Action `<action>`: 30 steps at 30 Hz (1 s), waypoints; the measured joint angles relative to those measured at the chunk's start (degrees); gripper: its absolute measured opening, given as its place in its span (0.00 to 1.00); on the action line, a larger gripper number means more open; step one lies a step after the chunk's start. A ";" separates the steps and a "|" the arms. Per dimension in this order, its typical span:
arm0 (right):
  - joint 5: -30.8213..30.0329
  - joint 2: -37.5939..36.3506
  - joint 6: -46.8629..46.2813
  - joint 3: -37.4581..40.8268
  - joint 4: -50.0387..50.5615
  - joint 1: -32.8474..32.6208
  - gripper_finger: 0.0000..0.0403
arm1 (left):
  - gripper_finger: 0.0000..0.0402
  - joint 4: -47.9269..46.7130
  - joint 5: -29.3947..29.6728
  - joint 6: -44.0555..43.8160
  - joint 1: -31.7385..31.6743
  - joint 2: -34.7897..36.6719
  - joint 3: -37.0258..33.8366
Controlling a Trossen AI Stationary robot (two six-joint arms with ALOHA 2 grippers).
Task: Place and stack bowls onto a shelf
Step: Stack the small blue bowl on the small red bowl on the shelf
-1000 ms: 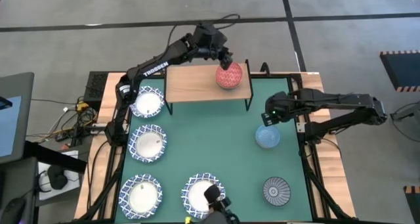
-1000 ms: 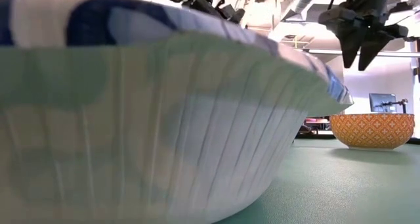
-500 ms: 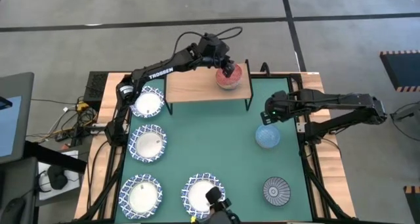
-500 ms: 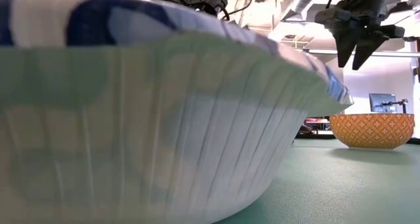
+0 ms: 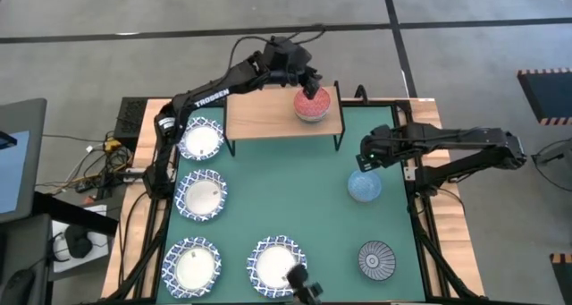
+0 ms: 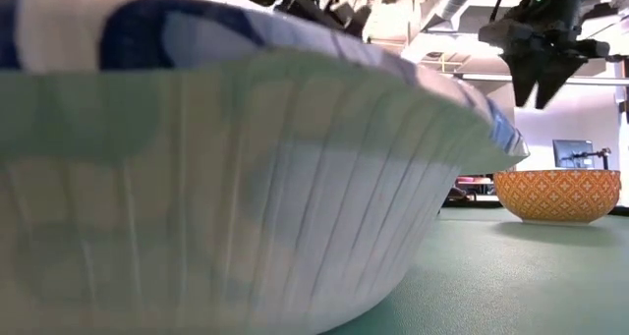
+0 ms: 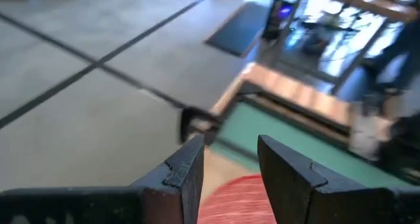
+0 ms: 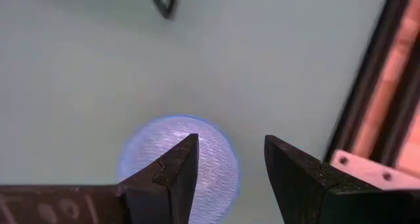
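Your left gripper (image 5: 310,82) sits upper centre of the high view, right over the red bowl (image 5: 313,105) on the right end of the shelf (image 5: 268,114). Jaws parted with a narrow gap, nothing between them; the bowl lies just past the tips. Your right gripper (image 5: 365,158) hovers centre-right above the pale blue bowl (image 5: 364,187), jaws apart, empty. Three lattice bowls (image 5: 199,140) run down the left of the mat (image 5: 295,202), a fourth is at bottom centre; grey ray bowl (image 5: 376,258) is lower right.
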State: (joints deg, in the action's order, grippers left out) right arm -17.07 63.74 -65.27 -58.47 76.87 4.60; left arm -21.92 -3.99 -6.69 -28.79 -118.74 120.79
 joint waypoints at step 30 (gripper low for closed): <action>8.15 -1.57 -0.18 24.56 -17.48 -0.97 0.47 | 0.32 -3.51 7.38 9.23 9.35 2.29 1.55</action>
State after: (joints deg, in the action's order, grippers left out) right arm -8.92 62.18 -65.45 -33.91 59.39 3.63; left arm -25.43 3.39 2.54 -19.44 -116.45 122.34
